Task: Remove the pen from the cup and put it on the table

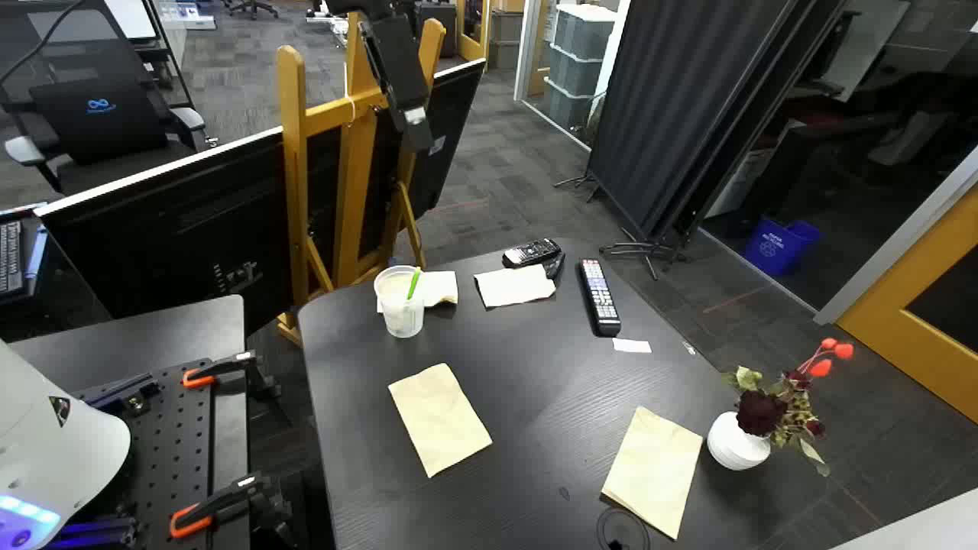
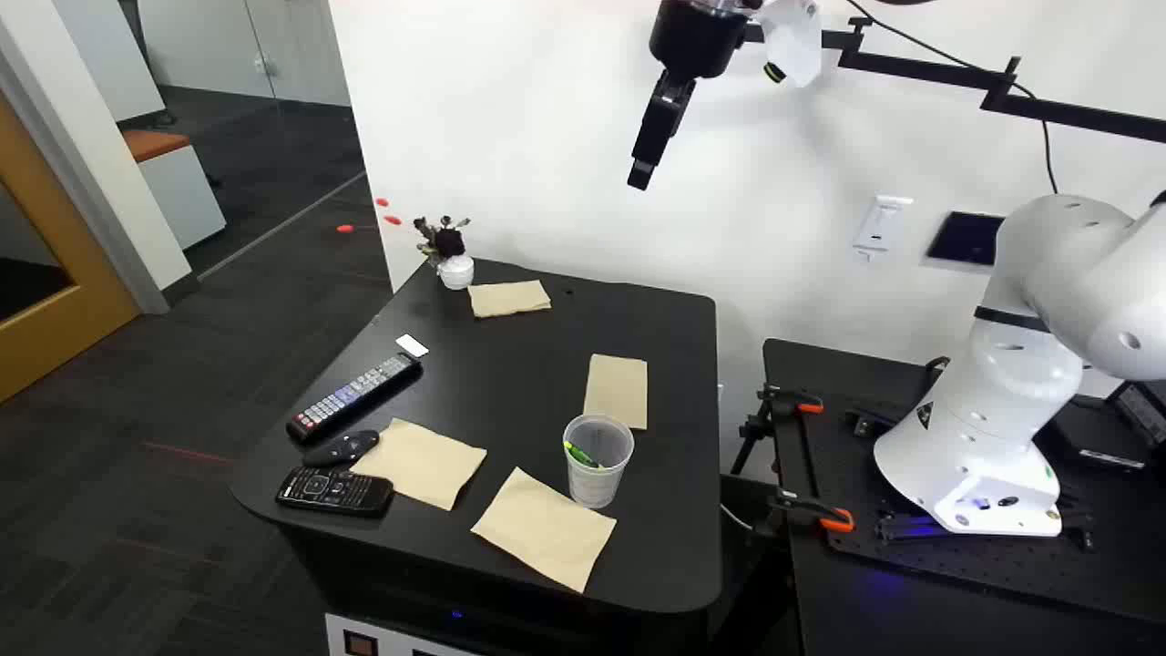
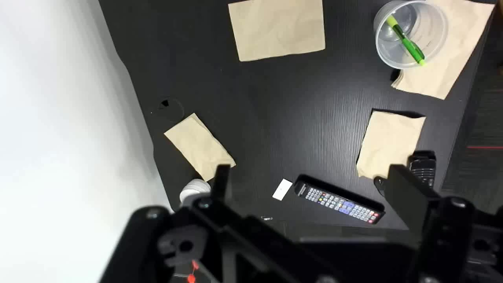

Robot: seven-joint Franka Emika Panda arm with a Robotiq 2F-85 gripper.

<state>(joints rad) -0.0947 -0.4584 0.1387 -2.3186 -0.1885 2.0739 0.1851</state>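
The cup is white and translucent and stands upright on the black table (image 1: 535, 367); the cup shows in both exterior views (image 1: 402, 317) (image 2: 594, 487) and at the top right of the wrist view (image 3: 435, 35). The green pen leans inside the cup, its tip at the rim, in both exterior views (image 1: 413, 283) (image 2: 581, 454) and in the wrist view (image 3: 406, 41). My gripper is high above the table in both exterior views (image 1: 416, 134) (image 2: 640, 173), well apart from the cup. In the wrist view its fingers (image 3: 310, 173) are wide apart with nothing between them.
Several tan paper sheets (image 2: 616, 392) lie on the table, with one beside the cup (image 2: 547, 530). A long black remote (image 1: 600, 298), a smaller remote (image 2: 334, 490) and a white card (image 1: 632, 346) lie near one edge. A white vase with flowers (image 1: 737, 441) stands at a corner.
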